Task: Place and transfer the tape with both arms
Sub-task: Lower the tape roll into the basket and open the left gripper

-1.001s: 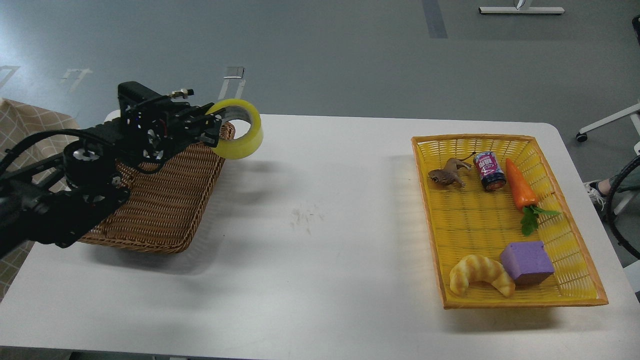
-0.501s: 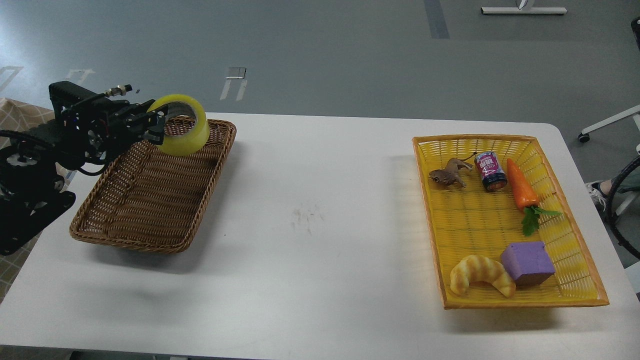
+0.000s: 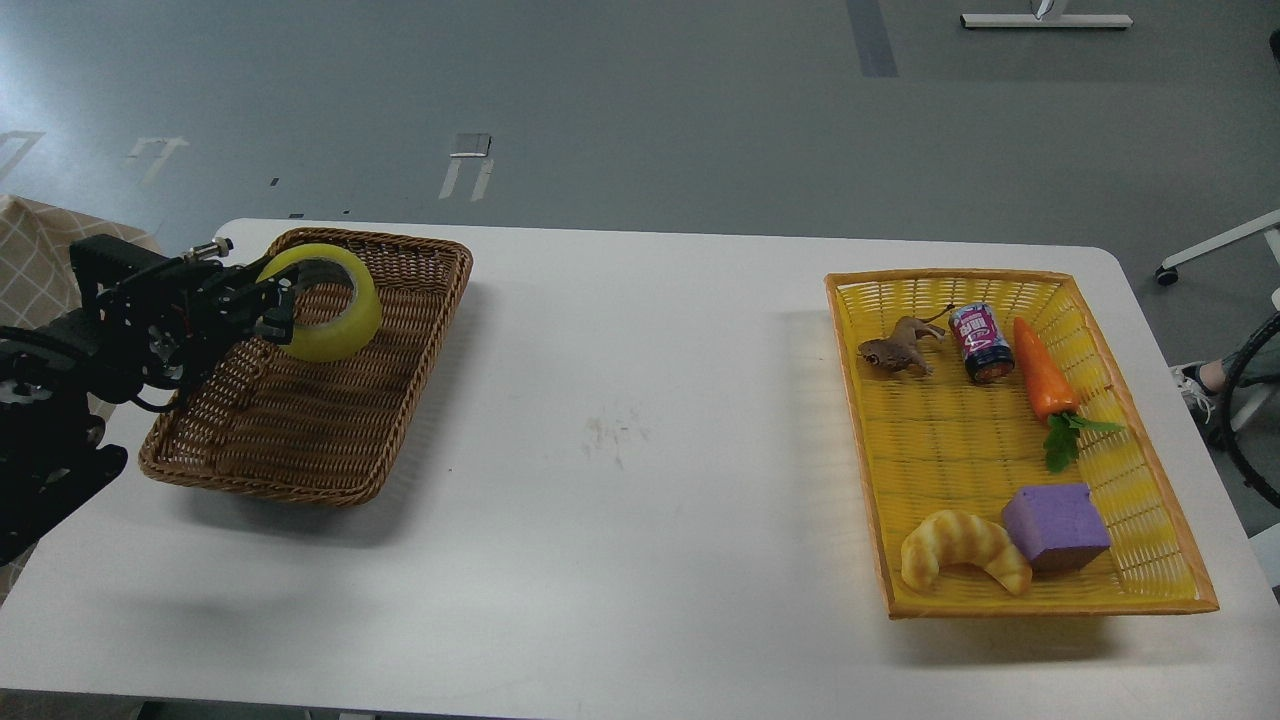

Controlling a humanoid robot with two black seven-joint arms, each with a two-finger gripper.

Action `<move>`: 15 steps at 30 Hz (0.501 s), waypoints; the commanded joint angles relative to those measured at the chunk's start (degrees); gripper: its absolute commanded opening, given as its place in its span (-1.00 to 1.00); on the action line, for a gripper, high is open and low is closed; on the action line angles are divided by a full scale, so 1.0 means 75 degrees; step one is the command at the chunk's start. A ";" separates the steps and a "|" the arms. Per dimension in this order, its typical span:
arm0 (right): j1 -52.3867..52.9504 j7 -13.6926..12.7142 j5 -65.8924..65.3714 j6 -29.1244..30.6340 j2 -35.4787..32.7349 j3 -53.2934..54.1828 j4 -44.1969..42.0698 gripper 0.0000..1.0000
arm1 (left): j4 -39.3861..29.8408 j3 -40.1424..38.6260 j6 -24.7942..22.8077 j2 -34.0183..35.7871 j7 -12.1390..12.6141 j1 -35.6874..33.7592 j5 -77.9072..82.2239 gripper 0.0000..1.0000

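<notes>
The tape [image 3: 340,318], a yellow-green roll with a grey-white core, hangs on edge over the far half of the brown wicker basket [image 3: 400,400]. My left gripper [image 3: 283,310] comes in from the left and is shut on the roll's left rim, with a finger inside the ring. I cannot tell whether the roll touches the basket floor. My right arm and its gripper are out of view.
A yellow basket [image 3: 1150,590] at the right holds a toy animal [image 3: 897,349], a small can [image 3: 980,343], a carrot [image 3: 1040,380], a purple block [image 3: 1056,525] and a croissant [image 3: 962,549]. White table [image 3: 640,480] lies between the baskets.
My left arm has pulled back to the left and down, carrying the tape from beyond the wicker basket's right far corner to a lower spot over the basket.
</notes>
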 commanded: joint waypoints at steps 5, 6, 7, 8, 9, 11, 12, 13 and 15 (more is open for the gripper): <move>-0.0013 0.0000 -0.0001 0.0000 0.0001 0.0001 0.0025 1.00 | 0.0026 0.0000 0.0026 -0.0003 -0.0077 0.0210 -0.0275 -0.58; -0.0013 0.0000 -0.0001 0.0000 0.0001 0.0001 0.0025 1.00 | 0.0026 0.0000 0.0026 -0.0003 -0.0077 0.0210 -0.0275 -0.58; -0.0048 -0.0035 -0.0013 0.0000 0.0001 -0.0010 0.0013 1.00 | 0.0026 0.0000 0.0026 -0.0003 -0.0088 0.0338 -0.0670 -0.56; -0.0049 -0.0046 -0.0001 0.0000 0.0001 -0.0010 0.0013 1.00 | 0.0026 0.0000 0.0026 -0.0003 -0.0088 0.0362 -0.0755 -0.53; -0.0049 -0.0047 -0.0001 0.0000 0.0001 -0.0010 0.0025 1.00 | 0.0026 0.0000 0.0026 -0.0003 -0.0088 0.0362 -0.0767 -0.49; -0.0049 -0.0047 -0.0013 0.0000 0.0001 -0.0010 0.0025 1.00 | 0.0026 0.0000 0.0026 -0.0003 -0.0111 0.0362 -0.0779 0.00; -0.0060 -0.0047 -0.0013 0.0000 0.0001 -0.0010 0.0025 1.00 | 0.0026 0.0000 0.0026 -0.0003 -0.0158 0.0362 -0.0779 0.36; -0.0060 -0.0047 -0.0001 0.0000 0.0001 -0.0010 0.0025 1.00 | 0.0026 0.0000 0.0026 -0.0003 -0.0205 0.0362 -0.0791 0.72; -0.0072 -0.0047 -0.0001 0.0000 0.0001 -0.0010 0.0025 1.00 | 0.0026 0.0000 0.0026 -0.0003 -0.0276 0.0362 -0.0791 0.96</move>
